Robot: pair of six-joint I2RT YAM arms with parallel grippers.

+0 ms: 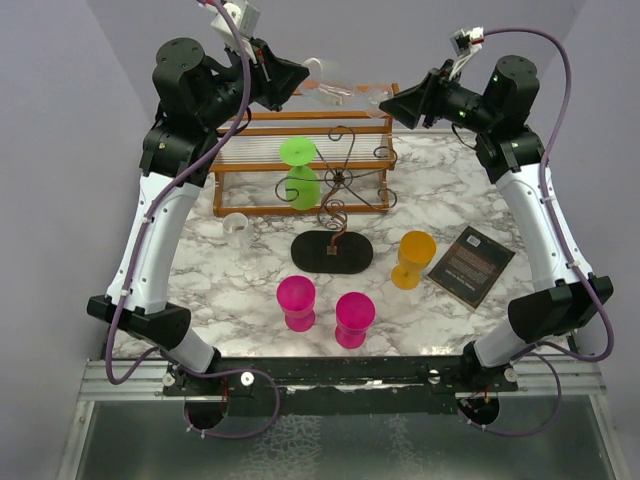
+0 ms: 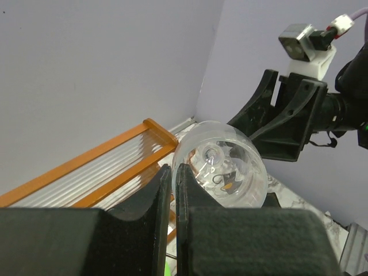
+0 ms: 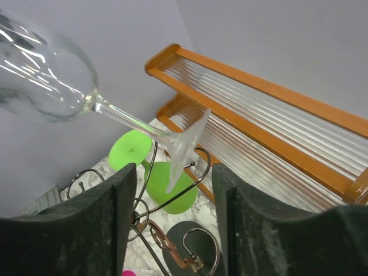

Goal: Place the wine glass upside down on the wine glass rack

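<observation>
A clear wine glass (image 1: 338, 92) hangs on its side high above the back of the table, between my two grippers. My left gripper (image 2: 172, 169) is shut on the wall of its bowl (image 2: 227, 169) at the rim. In the right wrist view the bowl (image 3: 49, 75) is at upper left, and the stem runs down to the foot (image 3: 187, 144). My right gripper (image 3: 174, 172) is open, its fingers on either side of the foot and just short of it. Below stands the wine glass rack (image 1: 340, 185), a dark wire stand on an oval base (image 1: 332, 252). A green glass (image 1: 300, 178) hangs on it upside down.
An orange-brown slatted wooden shelf (image 1: 300, 130) stands behind the rack. Two pink glasses (image 1: 296, 302) (image 1: 354, 318) and an orange glass (image 1: 412, 258) stand in front of it. A small clear glass (image 1: 237, 228) sits at the left and a dark book (image 1: 472, 264) at the right.
</observation>
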